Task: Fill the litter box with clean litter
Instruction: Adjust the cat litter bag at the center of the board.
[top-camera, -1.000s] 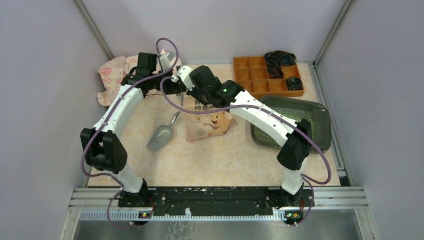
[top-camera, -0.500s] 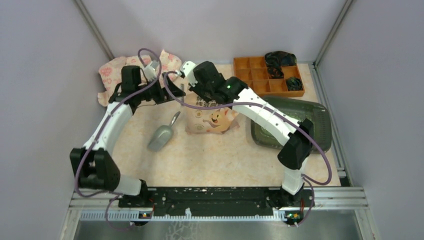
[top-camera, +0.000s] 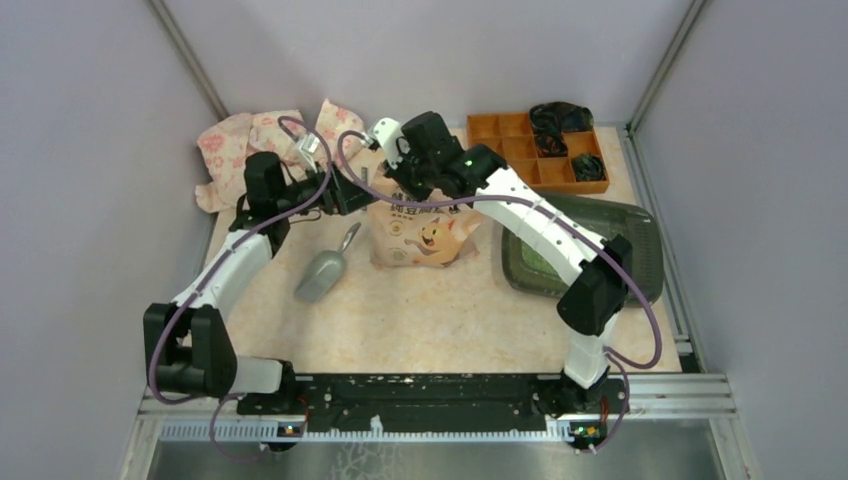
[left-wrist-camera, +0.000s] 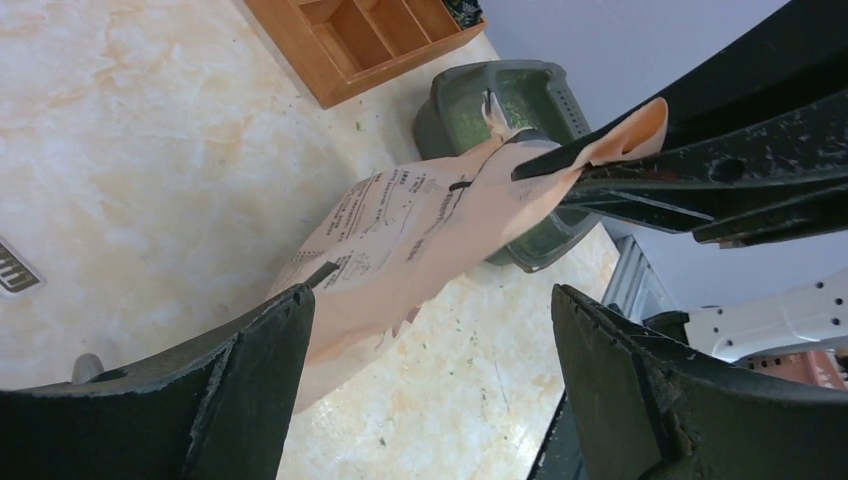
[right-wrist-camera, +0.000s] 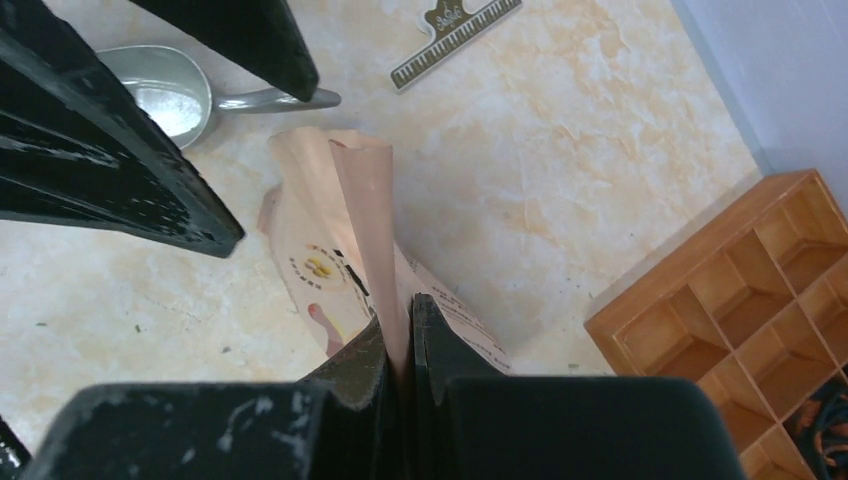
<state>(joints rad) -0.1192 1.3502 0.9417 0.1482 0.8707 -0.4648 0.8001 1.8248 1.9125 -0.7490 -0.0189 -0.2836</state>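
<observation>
Litter box (top-camera: 640, 235) lying at the table's right side, just on the near side of the orange organiser (top-camera: 505, 150), and being partly crossed by the right arm. Clean litter (top-camera: 533, 262) showing as a light-green patch inside it. Pink bag (top-camera: 420, 235) standing between the box and the grey scoop (top-camera: 322, 272), near both. Right gripper (right-wrist-camera: 399, 325) pinching the bag's folded top edge, fingers clenched flat on the paper. Left gripper (left-wrist-camera: 430, 300) hovering beside the bag's upper part with jaws spread wide, gripping nothing. Bag front carrying a cartoon cat and lines of dark print (characters too small for reading). Back panel bearing blocks of fine text, likewise illegible. Floral cloth (top-camera: 240, 145) lying crumpled at the far left corner.
</observation>
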